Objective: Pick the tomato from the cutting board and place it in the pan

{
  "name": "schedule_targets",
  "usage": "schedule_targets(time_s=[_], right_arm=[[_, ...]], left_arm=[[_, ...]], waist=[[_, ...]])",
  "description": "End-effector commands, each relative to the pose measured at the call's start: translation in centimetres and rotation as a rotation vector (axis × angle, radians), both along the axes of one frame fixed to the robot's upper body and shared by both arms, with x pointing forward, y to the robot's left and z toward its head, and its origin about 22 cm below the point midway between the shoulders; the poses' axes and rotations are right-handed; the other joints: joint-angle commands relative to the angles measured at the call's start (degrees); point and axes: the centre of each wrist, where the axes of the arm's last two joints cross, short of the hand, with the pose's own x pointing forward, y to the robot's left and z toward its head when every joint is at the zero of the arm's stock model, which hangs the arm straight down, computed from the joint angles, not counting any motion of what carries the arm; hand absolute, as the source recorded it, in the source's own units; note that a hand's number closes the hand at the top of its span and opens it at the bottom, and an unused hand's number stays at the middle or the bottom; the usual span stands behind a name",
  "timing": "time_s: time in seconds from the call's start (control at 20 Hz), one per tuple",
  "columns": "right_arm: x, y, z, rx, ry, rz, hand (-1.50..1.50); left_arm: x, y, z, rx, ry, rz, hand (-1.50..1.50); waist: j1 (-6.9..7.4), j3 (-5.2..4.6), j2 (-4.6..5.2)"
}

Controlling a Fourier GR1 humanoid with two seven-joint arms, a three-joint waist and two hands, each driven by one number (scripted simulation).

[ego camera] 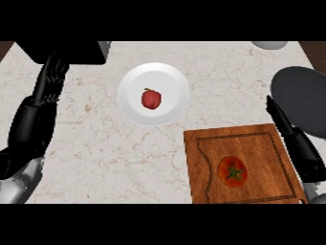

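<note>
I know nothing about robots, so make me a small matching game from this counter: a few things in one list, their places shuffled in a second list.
Things:
1. tomato
2. red bell pepper
3. pan

Places:
A. on the white plate
B. at the right side of the counter, with nothing in it
C. on the wooden cutting board

Pairs: 1-C, 2-A, 3-B.

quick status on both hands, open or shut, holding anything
left hand: open, fingers straight, holding nothing
right hand: open, holding nothing; the tomato lies on the cutting board
</note>
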Motion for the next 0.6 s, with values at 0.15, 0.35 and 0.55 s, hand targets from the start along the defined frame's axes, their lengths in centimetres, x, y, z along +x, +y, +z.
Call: schedule_targets(time_s=[0.15, 0.35, 0.55], right_arm=[[0.3, 2.5, 6.9, 0.220, -0.335, 0.128, 1.50], [-2.4, -2.0, 6.2, 0.005, -0.381, -0.128, 1.50], [-9.0, -2.1, 2.8, -0.142, -0.468, -0.071, -1.50]], left_arm=[[-0.6, 3.8, -2.6, -0.142, 0.278, 0.143, 0.00], [-1.6, 4.7, -4.4, -0.238, 0.502, 0.211, 0.00], [-1.5, 6.4, -4.9, -0.267, 0.530, 0.241, 0.00]], waist=[[-0.50, 0.90, 1.28], [-3.44, 0.88, 0.78], [-4.55, 0.96, 1.01]])
